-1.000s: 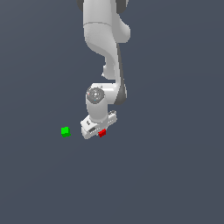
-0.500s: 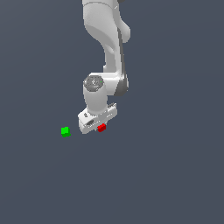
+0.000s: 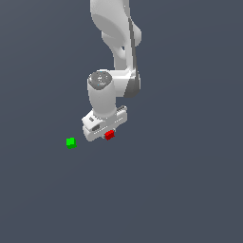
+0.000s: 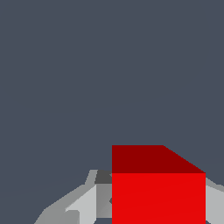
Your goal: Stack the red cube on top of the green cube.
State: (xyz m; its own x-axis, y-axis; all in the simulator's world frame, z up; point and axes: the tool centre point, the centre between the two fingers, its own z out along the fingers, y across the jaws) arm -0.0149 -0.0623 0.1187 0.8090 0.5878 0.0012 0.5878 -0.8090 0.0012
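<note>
The pincer (image 3: 108, 133) has moved a little toward the exterior view's left, and the red cube (image 3: 109, 135) went along with it. The red cube is now closer to the green cube (image 3: 70, 142) than one second ago.

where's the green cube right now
In the exterior view, the green cube sits alone on the floor, to the left of the pincer and its red cube.
</note>
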